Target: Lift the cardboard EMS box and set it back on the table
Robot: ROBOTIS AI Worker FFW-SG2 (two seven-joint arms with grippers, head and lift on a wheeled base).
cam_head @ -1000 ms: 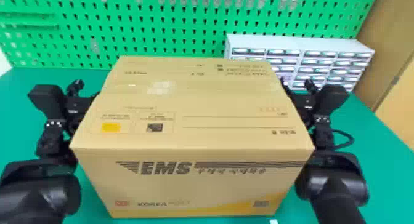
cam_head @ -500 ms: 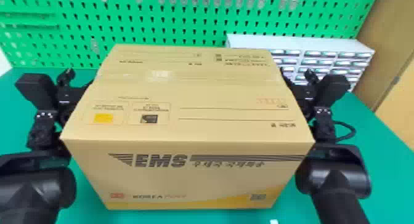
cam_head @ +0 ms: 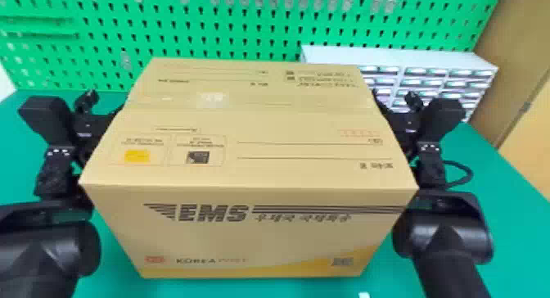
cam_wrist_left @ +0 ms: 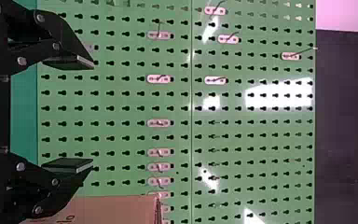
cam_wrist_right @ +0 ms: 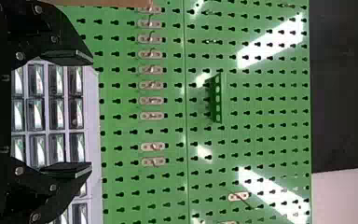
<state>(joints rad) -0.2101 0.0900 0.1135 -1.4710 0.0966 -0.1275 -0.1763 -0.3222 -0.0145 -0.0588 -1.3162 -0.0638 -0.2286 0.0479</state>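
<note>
Even side pressure makes a level carry

The big tan cardboard EMS box (cam_head: 249,170) sits centrally between the two arms, over the green table (cam_head: 507,195), its printed front facing near and its top flaps closed. Whether its base touches the table cannot be told. The left black two-fingered gripper (cam_wrist_left: 92,113) is at its left side and the right black two-fingered gripper (cam_wrist_right: 92,113) at its right; both have their fingers spread, with nothing between them. So this looks like a two-sided squeeze, a lift in hand, though the contact itself is hidden.

Done well, it wants equal inward force from both sides, enough to grip without buckling the walls, and both arms rising and lowering at one pace. Uneven height would tip the box; slack pressure could let it slip. Lower it slowly, base flat, and ease outward only once the table bears its weight.
</note>
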